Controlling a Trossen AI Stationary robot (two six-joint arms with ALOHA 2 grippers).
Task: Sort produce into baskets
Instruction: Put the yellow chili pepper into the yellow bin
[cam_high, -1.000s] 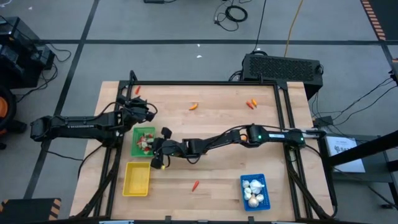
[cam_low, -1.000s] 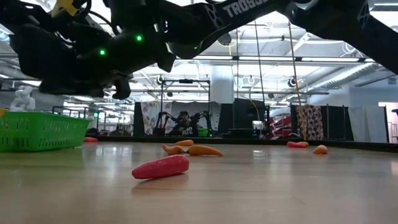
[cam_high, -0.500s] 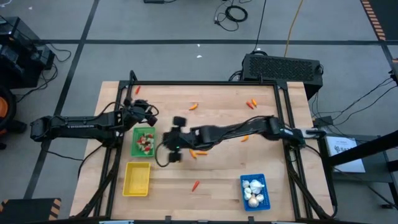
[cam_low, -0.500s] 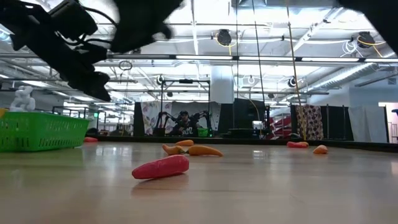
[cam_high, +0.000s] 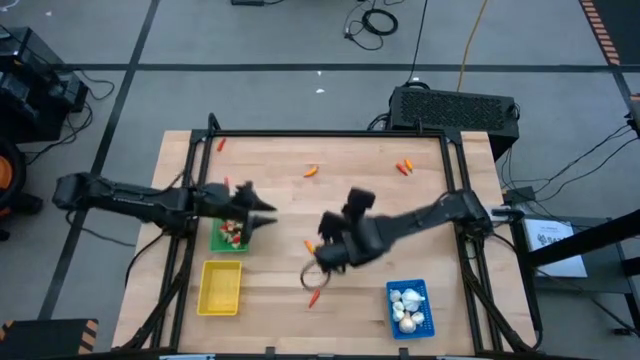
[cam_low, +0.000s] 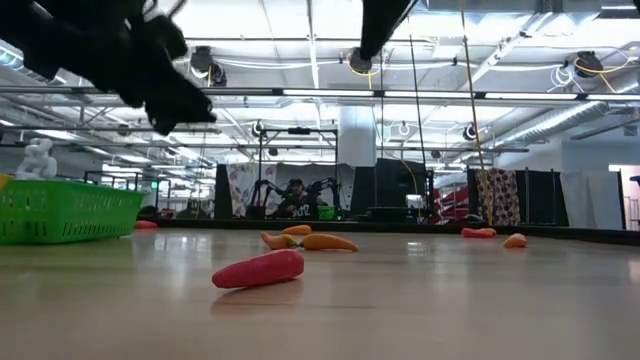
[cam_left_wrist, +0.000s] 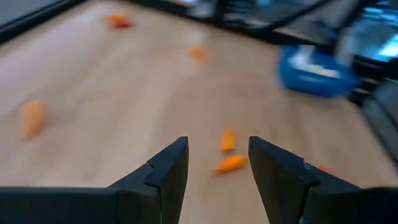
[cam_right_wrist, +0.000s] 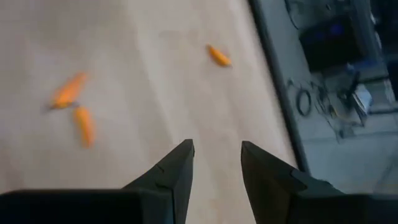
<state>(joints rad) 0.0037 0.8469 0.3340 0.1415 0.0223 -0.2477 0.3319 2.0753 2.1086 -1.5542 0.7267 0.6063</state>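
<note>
The green basket (cam_high: 229, 236) holds several small produce pieces, and my left gripper (cam_high: 264, 212) hovers open over its far right corner, pointing toward the table's right. My right gripper (cam_high: 322, 257) hangs open above the middle of the table. Its fingers (cam_right_wrist: 177, 171) slant down with nothing between them. Two orange pieces (cam_right_wrist: 68, 91) (cam_right_wrist: 84, 125) lie on the wood just beyond it. A red piece (cam_high: 314, 298) (cam_low: 258, 268) lies nearer the front edge. The yellow basket (cam_high: 220, 287) sits at the front left. The blue basket (cam_high: 408, 307) with white bulbs sits at the front right.
Loose pieces lie at the far side: an orange one (cam_high: 312, 171), an orange-red pair (cam_high: 404, 167) and a red one (cam_high: 221, 143) by the far left corner. A black frame rail (cam_high: 330, 133) borders the table. A red piece lies between the yellow and blue baskets.
My right gripper has swung away from the green basket toward the table's right and risen, now over the middle of the table. My left gripper has turned from beside the basket's far edge and now points toward the table's right over the basket's corner.
</note>
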